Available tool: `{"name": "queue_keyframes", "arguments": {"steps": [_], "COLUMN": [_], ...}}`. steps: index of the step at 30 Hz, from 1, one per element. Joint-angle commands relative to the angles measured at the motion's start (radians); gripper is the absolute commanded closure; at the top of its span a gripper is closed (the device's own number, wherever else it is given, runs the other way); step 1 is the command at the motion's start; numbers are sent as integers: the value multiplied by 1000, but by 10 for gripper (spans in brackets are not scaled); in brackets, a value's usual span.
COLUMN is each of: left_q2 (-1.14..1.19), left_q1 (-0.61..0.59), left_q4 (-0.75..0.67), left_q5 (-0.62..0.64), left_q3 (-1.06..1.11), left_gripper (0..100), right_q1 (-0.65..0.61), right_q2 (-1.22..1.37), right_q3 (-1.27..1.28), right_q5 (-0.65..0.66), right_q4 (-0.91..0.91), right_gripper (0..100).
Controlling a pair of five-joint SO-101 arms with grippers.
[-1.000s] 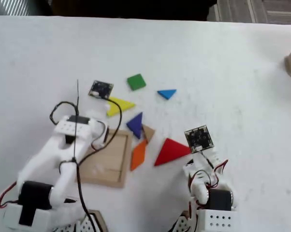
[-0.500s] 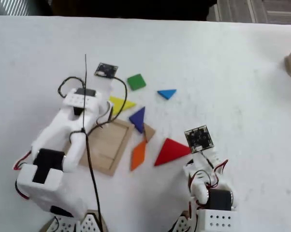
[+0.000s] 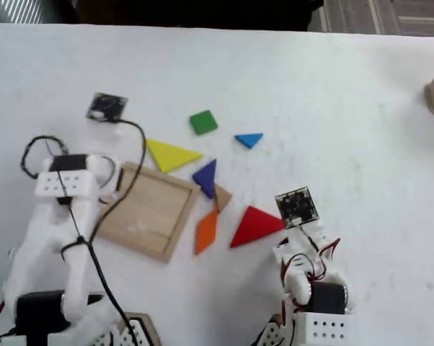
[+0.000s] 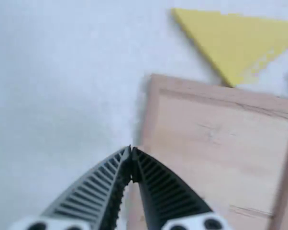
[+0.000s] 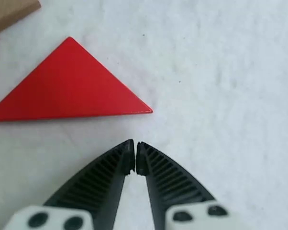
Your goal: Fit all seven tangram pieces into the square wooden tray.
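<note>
Two claws, both closed on nothing (wrist views show the jaws meeting). Left gripper (image 4: 131, 165) hangs over the square wooden tray's (image 4: 216, 143) 10 o'clock rim, with the flat yellow triangle (image 4: 239, 38) at the tray's 12 o'clock. Right gripper (image 5: 135, 158) hovers just beside the flat red triangle (image 5: 70, 86), which lies at the tray's 3 o'clock, past an orange parallelogram (image 3: 206, 231).

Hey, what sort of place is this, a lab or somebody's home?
Probably a robotics lab or hobby bench; little of the room shows. A left arm and right arm sit at a white table with a tray and tangram pieces, like the red triangle.
</note>
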Motion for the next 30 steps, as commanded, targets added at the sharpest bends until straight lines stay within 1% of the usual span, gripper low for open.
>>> {"name": "queue_keyframes", "arguments": {"steps": [1, 5, 7, 8, 11, 13, 18, 27, 30], "left_q2": [64, 205, 254, 257, 245, 228, 133, -140, -228], "left_q1": [-111, -159, -173, -176, -163, -125, -53, 65, 128], "left_q4": [-61, -100, -130, -123, -95, -89, -89, -89, -89], "left_q5": [-83, -106, -107, -106, -109, -109, -103, -97, -3], "left_q3": [2, -5, -9, -20, -9, 15, 121, 347, 402], "left_gripper": [977, 977, 977, 978, 978, 978, 978, 978, 978], "right_q1": [10, 10, 10, 10, 10, 10, 10, 10, 10], "right_q2": [-8, -8, -8, -8, -8, -8, -8, -8, -8], "right_q3": [2, 2, 2, 2, 2, 2, 2, 2, 2], "right_q5": [8, 8, 8, 8, 8, 8, 8, 8, 8], "right_q4": [-16, -16, -16, -16, -16, -16, -16, -16, -16], "right_gripper": [981, 981, 981, 981, 981, 981, 981, 981, 981]}}
